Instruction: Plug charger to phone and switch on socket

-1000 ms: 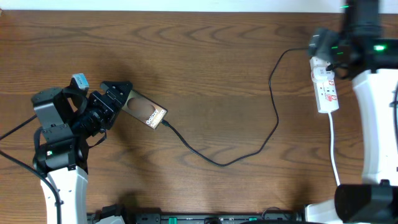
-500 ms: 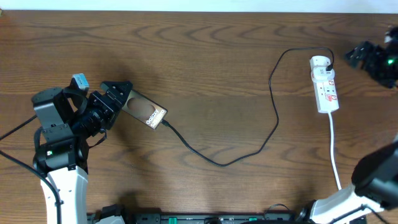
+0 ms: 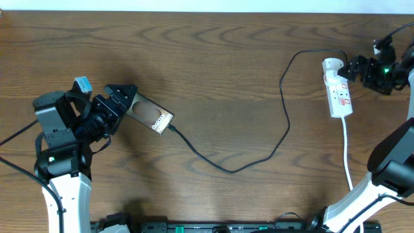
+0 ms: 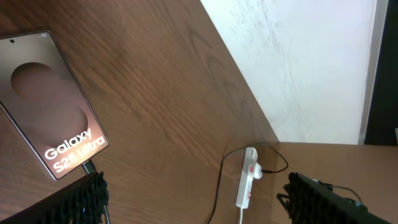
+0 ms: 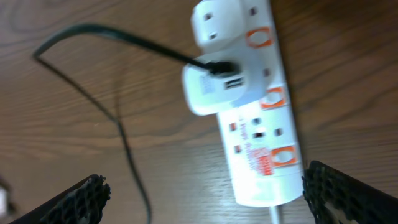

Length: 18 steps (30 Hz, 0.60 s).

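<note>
As the cable (image 3: 288, 123) joined phone (image 3: 150, 115) and socket (image 3: 339, 94), right pincer (image 3: 354, 67) hung wide, empty, seemingly poised for switching. Left pincer (image 3: 126, 97) gaped empty.

White-linked arms (image 3: 68, 194) carry black wrists (image 3: 97, 116) and green lights (image 3: 387, 68).

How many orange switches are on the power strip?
3. All along one edge of the power strip: one by the far end, one beside the white plug, one near the cord. None look hidden.
</note>
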Tool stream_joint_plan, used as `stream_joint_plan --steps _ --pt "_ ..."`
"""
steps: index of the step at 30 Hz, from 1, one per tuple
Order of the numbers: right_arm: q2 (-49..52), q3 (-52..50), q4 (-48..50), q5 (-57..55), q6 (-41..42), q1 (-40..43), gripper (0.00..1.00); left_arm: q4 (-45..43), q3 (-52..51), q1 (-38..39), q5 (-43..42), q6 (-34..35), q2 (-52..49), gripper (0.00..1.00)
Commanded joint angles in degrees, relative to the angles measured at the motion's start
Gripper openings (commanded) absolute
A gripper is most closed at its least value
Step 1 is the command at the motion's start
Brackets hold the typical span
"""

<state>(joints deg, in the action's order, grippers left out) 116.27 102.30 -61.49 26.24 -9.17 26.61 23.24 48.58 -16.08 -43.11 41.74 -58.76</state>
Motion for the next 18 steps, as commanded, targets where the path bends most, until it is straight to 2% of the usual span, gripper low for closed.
stream_joint_plan --steps 1,18 --pt "0.68 0.42 1.18 -6.47 -0.74 -1.14 0.99 0.09 1.11 -0.24 0.72 -0.81 -0.66 0.91" --pt "4.15 0.42 3.26 -3.13 -3.37 -2.51 0.99 0.09 1.11 -0.24 0.70 -0.81 -1.18 0.91"
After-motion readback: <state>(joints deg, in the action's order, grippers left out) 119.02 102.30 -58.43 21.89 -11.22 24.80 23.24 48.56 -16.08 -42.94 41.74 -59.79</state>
